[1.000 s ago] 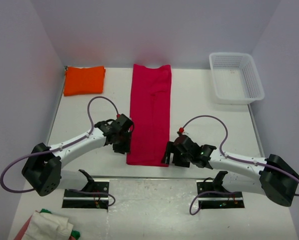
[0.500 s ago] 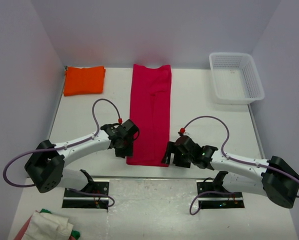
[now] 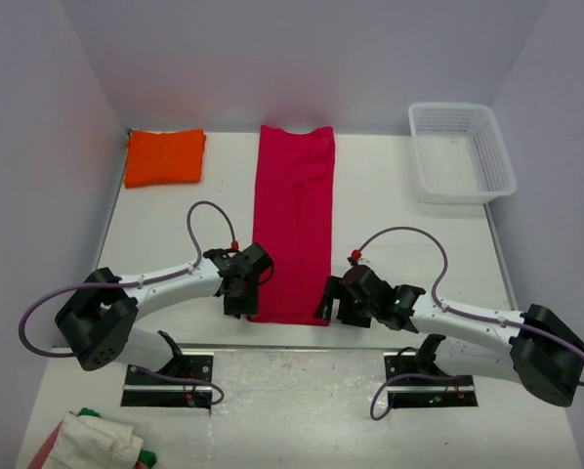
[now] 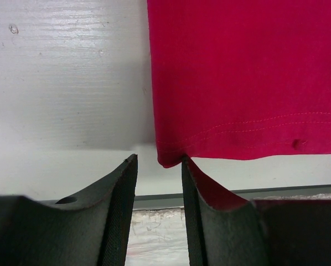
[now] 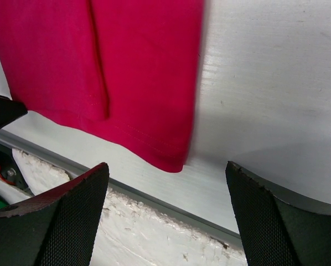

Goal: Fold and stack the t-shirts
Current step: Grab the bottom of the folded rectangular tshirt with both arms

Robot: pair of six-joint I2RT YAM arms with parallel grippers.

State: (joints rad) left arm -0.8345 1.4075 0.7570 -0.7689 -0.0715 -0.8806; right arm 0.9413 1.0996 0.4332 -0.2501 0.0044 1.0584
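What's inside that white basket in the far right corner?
Nothing shows inside the white basket: only its own mesh floor is visible from above. Nothing covers it, though the wrist cameras do not see it.

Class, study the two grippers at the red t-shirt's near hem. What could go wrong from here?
1. The left gripper has only the very corner of the red t-shirt between its narrowly open jaws; so shallow a bite may slip.
2. The right gripper gapes wide over layered cloth and may catch only the top layer, undoing the fold.
3. The hem lies near the front edge of the table; pulling nearward could drag it off.
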